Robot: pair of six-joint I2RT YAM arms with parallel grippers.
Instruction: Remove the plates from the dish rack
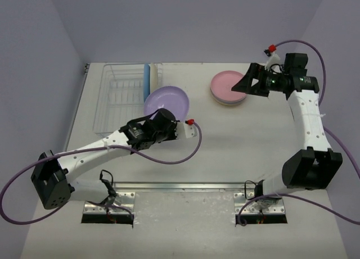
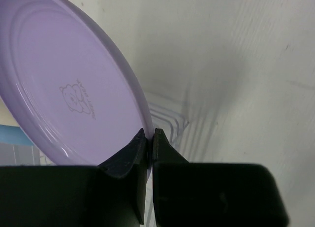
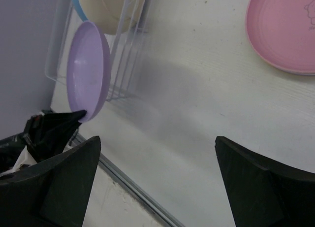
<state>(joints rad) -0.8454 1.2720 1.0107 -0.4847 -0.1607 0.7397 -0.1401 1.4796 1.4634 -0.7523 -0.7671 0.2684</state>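
Top view first. My left arm reaches from its base up and to the right, forearm low and long, wrist ending at the near right corner of the see-through silvery wire dish rack (image 1: 121,96). The left gripper (image 1: 163,115) has its jaws pressed onto the near rim of a round, matte lavender plate (image 1: 167,100), which sits tilted just off the dish rack's right side. A pale blue plate (image 1: 147,82) and a cream plate (image 1: 153,78) stand upright in the dish rack's far right slots. My right arm is folded at the elbow, forearm rising away, wrist turned left toward the dish rack. The right gripper (image 1: 242,83) hangs at the right edge of a round pink plate (image 1: 226,86) topping a low stack on the white table (image 1: 225,158), well right of the dish rack.

Left wrist view: the black fingers (image 2: 165,148) are nearly together, pinching the lavender plate's thin rim, with the plate's inner face and a small bear mark facing me. Dish rack wires show just behind the rim. I can't tell whether plate and wire touch.

Right wrist view: both jaws are spread wide with nothing between them, only bare table below. The lavender plate stands on edge beside the dish rack's corner, the left gripper at its lower rim. The pink plate lies flat on the side away from the dish rack.
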